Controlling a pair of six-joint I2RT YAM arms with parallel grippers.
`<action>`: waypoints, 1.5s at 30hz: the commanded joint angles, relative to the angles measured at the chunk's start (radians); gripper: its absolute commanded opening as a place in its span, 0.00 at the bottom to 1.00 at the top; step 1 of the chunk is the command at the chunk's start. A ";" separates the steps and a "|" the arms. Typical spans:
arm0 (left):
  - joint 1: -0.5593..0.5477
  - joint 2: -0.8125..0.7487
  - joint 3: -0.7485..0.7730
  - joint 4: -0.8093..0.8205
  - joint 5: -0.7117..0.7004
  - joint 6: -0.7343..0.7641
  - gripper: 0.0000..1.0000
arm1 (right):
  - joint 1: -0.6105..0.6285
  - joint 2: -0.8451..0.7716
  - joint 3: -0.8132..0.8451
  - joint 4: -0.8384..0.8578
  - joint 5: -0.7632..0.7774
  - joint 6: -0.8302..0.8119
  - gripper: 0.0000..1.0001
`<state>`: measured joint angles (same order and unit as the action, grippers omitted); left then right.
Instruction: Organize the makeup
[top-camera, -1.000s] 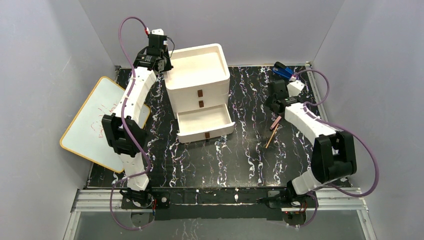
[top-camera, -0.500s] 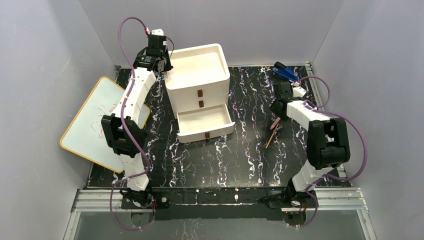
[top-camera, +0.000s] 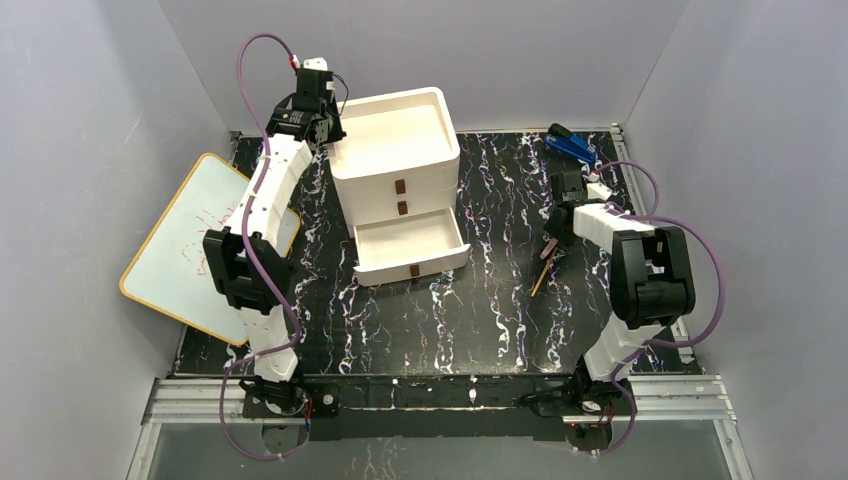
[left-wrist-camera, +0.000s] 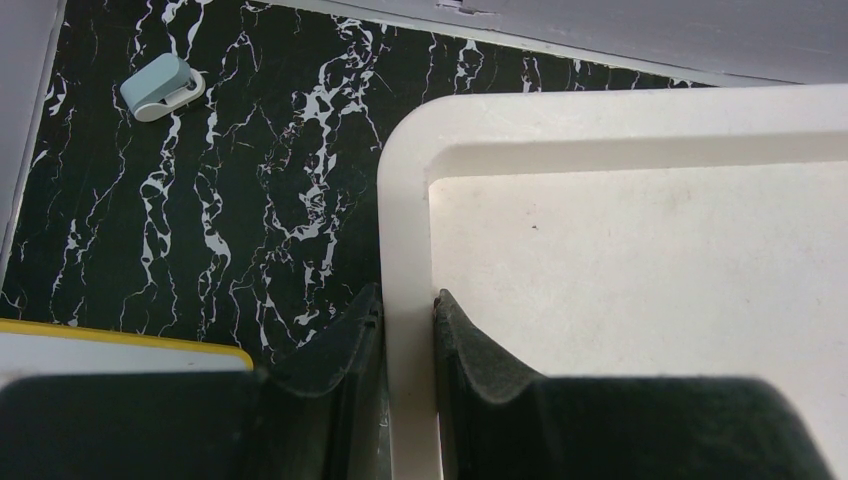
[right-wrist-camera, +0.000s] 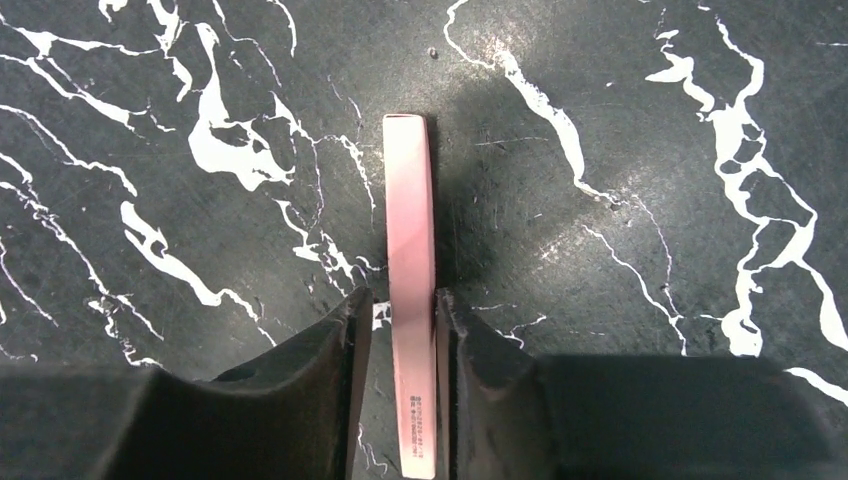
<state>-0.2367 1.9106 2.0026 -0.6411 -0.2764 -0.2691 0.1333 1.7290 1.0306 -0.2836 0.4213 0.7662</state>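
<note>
Where a second ago hovered nearer the back edge, now reaches down with the right fingers (right-wrist-camera: 340, 345) around the thin pink box (right-wrist-camera: 411, 290). Brackets it closely without clenching: touches on one side, leaves a sliver of the black white-veined marble tabletop (top-camera: 480, 310) showing on the other. Finds the box flat on that tabletop, right of the white three-drawer plastic cabinet (top-camera: 370, 190), in the same spot as before. Carries the right elbow farther back than before. Keeps the left fingers (left-wrist-camera: 345, 350) clamped on the cabinet's top rim at its back-left corner, unchanged. Shows the bottom drawer (top-camera: 405, 238) pulled out.
</note>
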 joint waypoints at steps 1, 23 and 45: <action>-0.001 0.106 -0.065 -0.269 0.107 0.010 0.00 | -0.009 0.027 -0.010 0.036 -0.006 -0.009 0.34; 0.000 0.124 -0.028 -0.277 0.120 -0.007 0.00 | 0.215 -0.161 0.199 -0.094 0.095 -0.068 0.16; -0.002 0.108 -0.028 -0.270 0.129 -0.028 0.00 | 0.674 -0.154 0.317 -0.059 0.082 0.355 0.03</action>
<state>-0.2337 1.9293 2.0415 -0.6777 -0.2687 -0.2806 0.7380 1.5734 1.3293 -0.4088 0.4587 0.9607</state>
